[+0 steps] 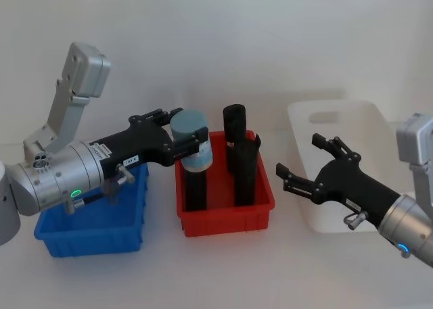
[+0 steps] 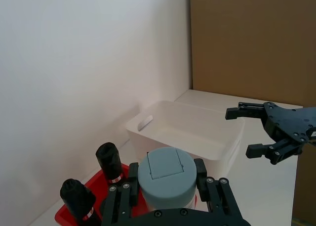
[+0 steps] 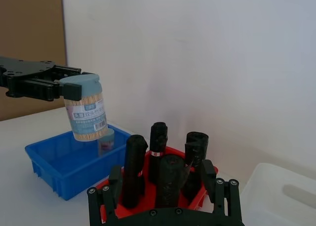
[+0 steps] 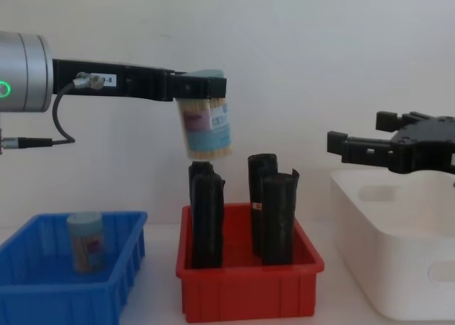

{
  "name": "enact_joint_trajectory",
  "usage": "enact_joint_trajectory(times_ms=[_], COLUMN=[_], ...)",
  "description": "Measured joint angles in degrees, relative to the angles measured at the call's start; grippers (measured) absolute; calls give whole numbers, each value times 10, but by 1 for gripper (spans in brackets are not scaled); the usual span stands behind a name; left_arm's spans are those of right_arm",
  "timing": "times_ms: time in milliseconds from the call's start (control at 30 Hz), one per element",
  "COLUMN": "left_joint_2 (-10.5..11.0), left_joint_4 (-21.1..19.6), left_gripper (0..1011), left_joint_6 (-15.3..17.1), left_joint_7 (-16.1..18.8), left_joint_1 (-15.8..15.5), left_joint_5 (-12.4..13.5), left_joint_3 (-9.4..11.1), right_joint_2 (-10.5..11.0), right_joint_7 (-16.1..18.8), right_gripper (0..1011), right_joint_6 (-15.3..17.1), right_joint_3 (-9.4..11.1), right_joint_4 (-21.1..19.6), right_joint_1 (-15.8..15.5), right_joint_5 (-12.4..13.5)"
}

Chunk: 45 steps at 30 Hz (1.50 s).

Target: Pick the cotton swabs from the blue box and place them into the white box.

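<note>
Pinching cotton swabs (image 4: 206, 133) in the left gripper (image 4: 202, 87), just above the black rolls (image 4: 277, 218) in the red bin (image 4: 249, 293). Spread wide above the white box (image 1: 331, 218) rim, the right gripper (image 1: 299, 155); upright in the blue box (image 4: 71, 296), another tub (image 4: 87, 241).

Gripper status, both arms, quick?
Left gripper: closed on a cotton swab tub, above the red bin.
Right gripper: open, empty, at the white box edge.

Silver cylindrical arms (image 1: 57, 174), green and blue lights (image 1: 76, 194), black cable (image 4: 60, 119) — left gripper (image 1: 188, 132), right gripper (image 1: 298, 153) black, screw-studded
</note>
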Motion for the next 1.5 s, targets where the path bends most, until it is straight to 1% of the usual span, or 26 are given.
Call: enact_joint_trajectory(times_ms=[200, 300, 333, 433, 467, 533, 633, 700, 867, 900, 1000, 1100, 1400, 1500], left_joint_2=[0, 0, 0, 0, 0, 0, 0, 0, 0, 0, 0, 0, 0, 0], left_joint_4=[0, 0, 0, 0, 0, 0, 0, 0, 0, 0, 0, 0, 0, 0], left_gripper=[671, 671, 671, 671, 671, 671, 671, 671, 671, 671, 671, 671, 671, 671], left_joint_6=[0, 0, 0, 0, 0, 0, 0, 0, 0, 0, 0, 0, 0, 0], left_joint_7=[0, -1, -1, -1, -1, -1, -1, -1, -1, -1, -1, -1, 0, -1], left_joint_1=[0, 0, 0, 0, 0, 0, 0, 0, 0, 0, 0, 0, 0, 0], left_joint_5=[0, 0, 0, 0, 0, 0, 0, 0, 0, 0, 0, 0, 0, 0], left_joint_3=[0, 0, 0, 0, 0, 0, 0, 0, 0, 0, 0, 0, 0, 0], right_joint_2=[-16, -22, -25, -31, -35, -39, -48, -49, -64, -64, -73, -79, -94, -98], right_joint_7=[63, 83, 97, 114, 126, 137, 162, 167, 200, 200, 216, 228, 260, 266], right_gripper=[1002, 1002, 1002, 1002, 1002, 1002, 1002, 1002, 1002, 1002, 1002, 1002, 1002, 1002], right_joint_6=[10, 14, 17, 20, 23, 26, 31, 31, 33, 33, 32, 31, 24, 23], right_joint_3=[-9, -12, -14, -17, -20, -22, -28, -29, -39, -39, -44, -48, -58, -60], right_joint_4=[42, 58, 67, 83, 93, 104, 129, 133, 177, 177, 202, 219, 263, 271], right_joint_1=[49, 65, 75, 90, 99, 109, 131, 134, 167, 167, 185, 198, 229, 236], right_joint_5=[-16, -20, -24, -27, -30, -33, -39, -41, -49, -49, -52, -53, -50, -48])
